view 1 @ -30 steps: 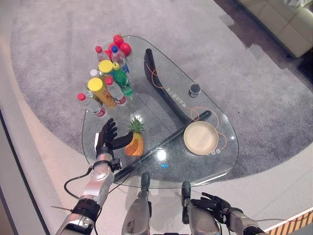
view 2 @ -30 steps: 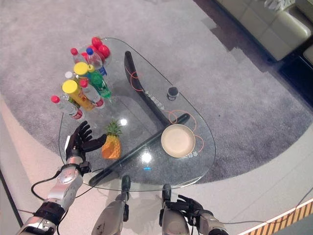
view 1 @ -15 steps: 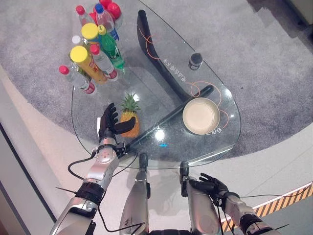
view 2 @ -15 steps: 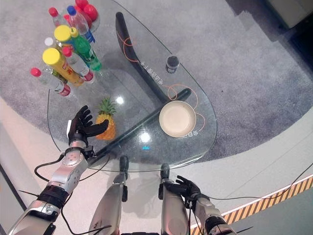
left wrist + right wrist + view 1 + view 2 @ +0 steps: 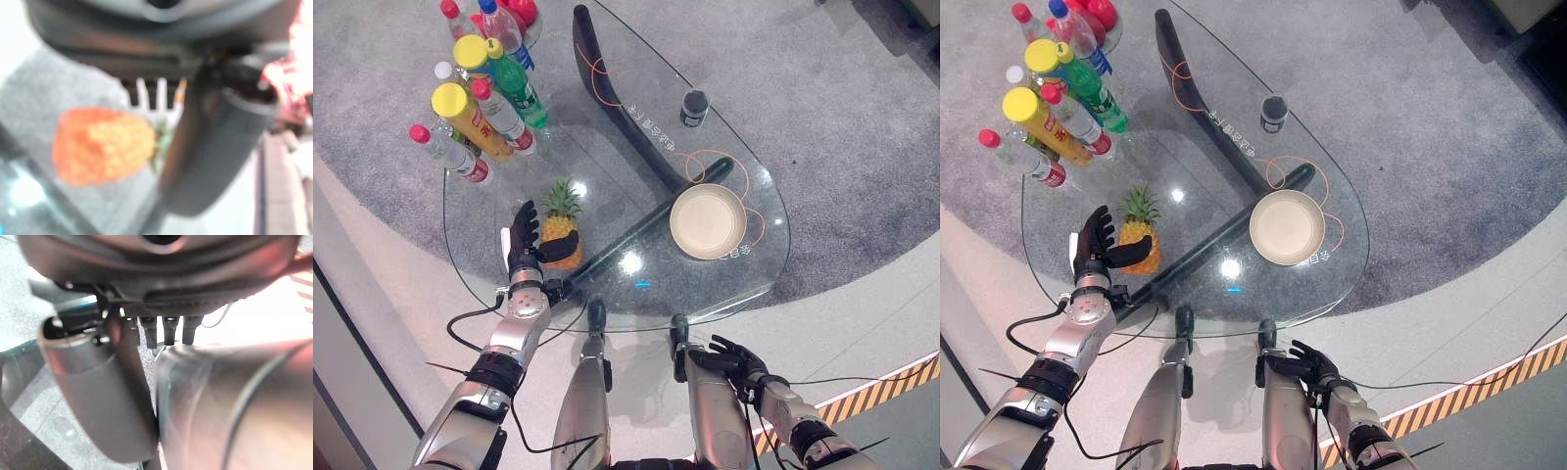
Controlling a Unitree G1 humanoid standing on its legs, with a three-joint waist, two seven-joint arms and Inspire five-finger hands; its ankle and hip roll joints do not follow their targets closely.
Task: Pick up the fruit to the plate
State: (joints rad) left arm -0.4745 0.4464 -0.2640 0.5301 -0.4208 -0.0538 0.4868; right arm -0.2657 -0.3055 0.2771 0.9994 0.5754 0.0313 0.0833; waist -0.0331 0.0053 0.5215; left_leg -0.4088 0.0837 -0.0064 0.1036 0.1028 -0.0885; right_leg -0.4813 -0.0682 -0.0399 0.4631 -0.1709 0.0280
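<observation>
Pineapple point(image 5: 560, 231) is lying on its side on the glass table point(image 5: 607, 186), near its left edge, green crown pointing toward the bottles.

Left hand point(image 5: 523, 245) is sitting just beside the pineapple on its left side. Fingers are spreading straight upward, apart from one another; thumb point(image 5: 551, 253) is reaching across the front of the fruit's lower body, touching or nearly touching it. Cannot tell if there is real contact. Fingers are not wrapping round the fruit. In the left wrist view the pineapple point(image 5: 102, 145) is showing past the thumb, orange body in clear sight, fingers extending straight beyond it.

Plate point(image 5: 708, 221) is lying on the right part of the table, well apart from the pineapple, holding nothing. A dark table support is running under the glass between the two.

Bottles point(image 5: 480, 93) are clustering at the far left corner of the table. A small dark cup point(image 5: 694, 106) is standing at the far right edge, beyond the plate.

Right hand point(image 5: 736, 358) is hanging low, below the near table edge, fingers loosely relaxed, holding nothing.
</observation>
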